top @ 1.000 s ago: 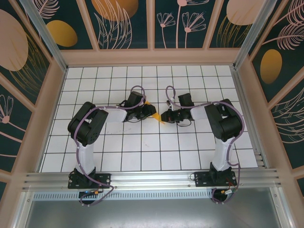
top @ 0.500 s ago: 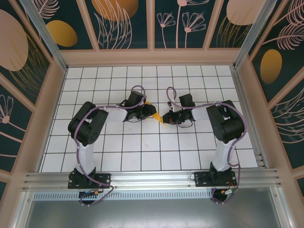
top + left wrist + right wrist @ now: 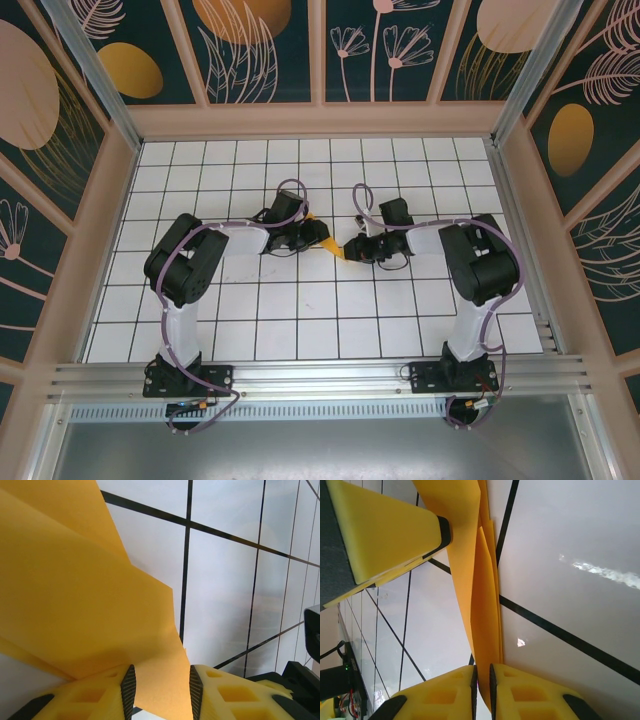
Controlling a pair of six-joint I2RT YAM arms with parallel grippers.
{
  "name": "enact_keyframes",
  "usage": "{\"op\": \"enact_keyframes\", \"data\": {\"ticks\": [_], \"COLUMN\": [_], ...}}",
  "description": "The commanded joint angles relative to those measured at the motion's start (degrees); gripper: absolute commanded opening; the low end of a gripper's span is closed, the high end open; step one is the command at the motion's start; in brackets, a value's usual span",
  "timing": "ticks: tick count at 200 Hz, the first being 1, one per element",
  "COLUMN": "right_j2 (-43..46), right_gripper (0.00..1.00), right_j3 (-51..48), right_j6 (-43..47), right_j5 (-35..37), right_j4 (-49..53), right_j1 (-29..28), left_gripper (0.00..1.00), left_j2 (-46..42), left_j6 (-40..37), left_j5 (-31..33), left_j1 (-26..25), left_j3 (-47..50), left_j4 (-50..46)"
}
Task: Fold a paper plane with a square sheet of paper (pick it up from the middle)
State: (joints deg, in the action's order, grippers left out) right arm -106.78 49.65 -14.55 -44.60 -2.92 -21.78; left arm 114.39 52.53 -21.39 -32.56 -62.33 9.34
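Paper (image 3: 75, 590), one orange-yellow sheet already folded into a narrow layered strip, sits at the centre of the top view, spanning the gap between the two grippers over the white gridded table (image 3: 250, 310). That single table is the flat backing a crease needs.

Two arms reach inward from the lower left (image 3: 190, 265) and the lower right (image 3: 480, 260), and they meet mid-table, probably so that each can take one end of the strip.

The left gripper (image 3: 161, 687) has its jaws standing apart. A flap of the sheet lies across the gap between them, and I cannot tell whether the pads press on it. It looks placed to steady the wide part.

The right gripper (image 3: 482, 672) has its jaws drawn nearly together on the stacked edges, pinching the fold line, likely to keep the layers aligned.

I count four yellow fingers (image 3: 530, 692) in all, two per gripper.
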Motion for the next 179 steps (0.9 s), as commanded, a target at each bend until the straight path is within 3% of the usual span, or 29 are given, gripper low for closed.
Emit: {"op": "enact_keyframes", "data": {"ticks": [1,19,54,99,136,179], "right_j2": [1.48,1.08,0.37,0.55,7.00,7.48], "right_gripper": [0.16,0.14,0.00,0.00,0.14,0.16], "right_j3": [-1.22,-0.85,-0.26,0.00,1.24,5.36], "right_j6": [2.48,2.72,2.94,2.61,-0.09,-1.03], "right_j5": [1.56,2.39,5.17,7.20,7.34,8.63], "right_j4": [3.07,3.55,4.91,5.84,4.32,5.56], "right_j1": [0.40,0.34,0.32,0.24,-0.45,-3.74], "left_gripper": [0.37,0.37,0.36,0.36,0.36,0.36], "left_j2": [2.80,2.86,3.03,3.16,3.21,3.21], "left_j6": [-1.98,-2.04,-2.26,-2.35,-2.37,-2.61], "left_j5": [5.11,5.22,5.43,5.57,5.61,5.48], "left_j1": [0.56,0.56,0.56,0.61,0.60,0.56], "left_j3": [-0.60,-0.90,-1.21,-1.40,-1.48,-1.66], "left_j4": [-5.45,-5.81,-6.25,-6.61,-6.79,-6.77]}}
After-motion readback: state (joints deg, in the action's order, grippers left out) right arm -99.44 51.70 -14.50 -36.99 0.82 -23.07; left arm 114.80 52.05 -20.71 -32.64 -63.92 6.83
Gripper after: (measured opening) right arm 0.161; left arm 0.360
